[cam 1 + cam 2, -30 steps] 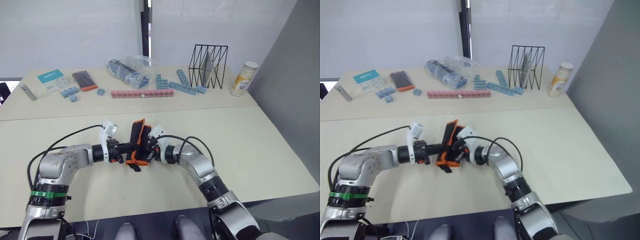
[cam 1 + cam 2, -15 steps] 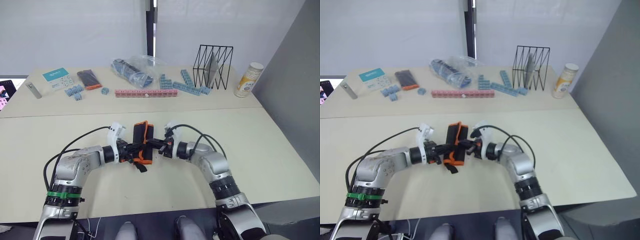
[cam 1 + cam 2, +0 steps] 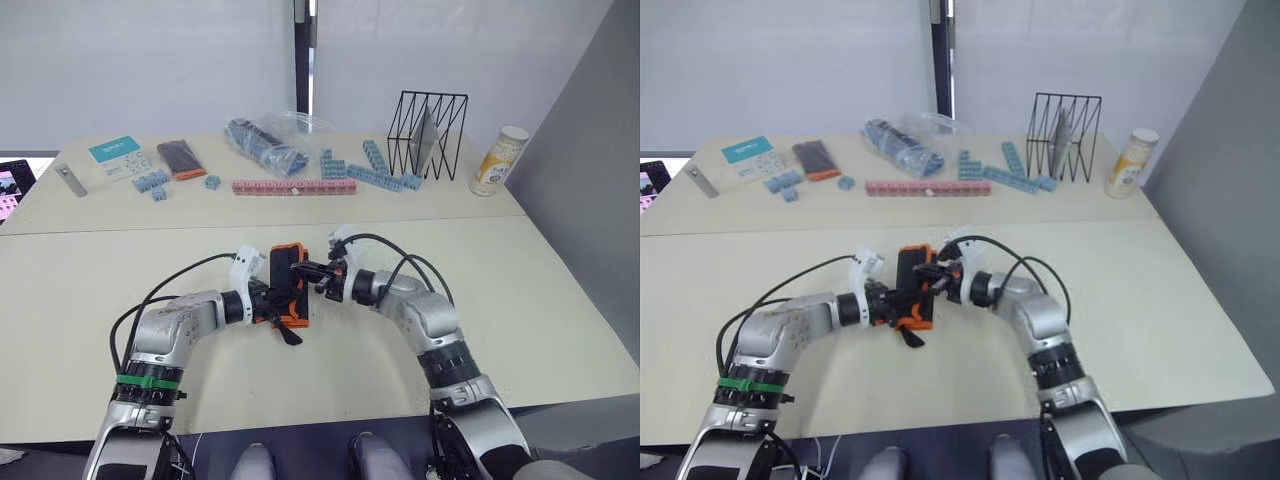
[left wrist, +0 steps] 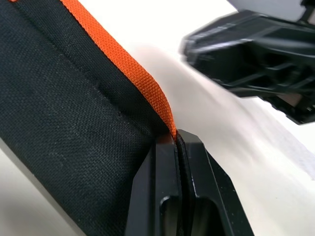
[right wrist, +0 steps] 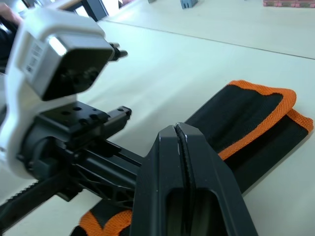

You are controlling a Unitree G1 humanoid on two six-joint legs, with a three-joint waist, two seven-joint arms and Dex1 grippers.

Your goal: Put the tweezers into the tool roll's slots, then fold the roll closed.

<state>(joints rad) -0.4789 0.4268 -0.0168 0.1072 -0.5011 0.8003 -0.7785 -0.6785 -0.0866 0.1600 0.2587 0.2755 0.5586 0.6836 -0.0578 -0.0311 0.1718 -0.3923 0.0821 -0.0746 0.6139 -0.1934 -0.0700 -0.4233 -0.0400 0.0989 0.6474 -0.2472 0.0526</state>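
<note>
Tool roll (image 3: 288, 287), folded into a black bundle edged in orange, sits near the front middle of the beige surface (image 3: 520, 290), held between the two hands. The left hand (image 3: 270, 300) is clenched on its orange-piped edge. The right hand (image 3: 308, 272) meets the roll from the other side, fingers pressed together, though I cannot tell whether they pinch fabric. A short black cord end (image 3: 290, 336) trails below.

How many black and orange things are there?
2. The tool roll is in the middle, pinched by the left claw. A smaller flat one lies far back on the left, beside blue blocks. None seem hidden.
</note>
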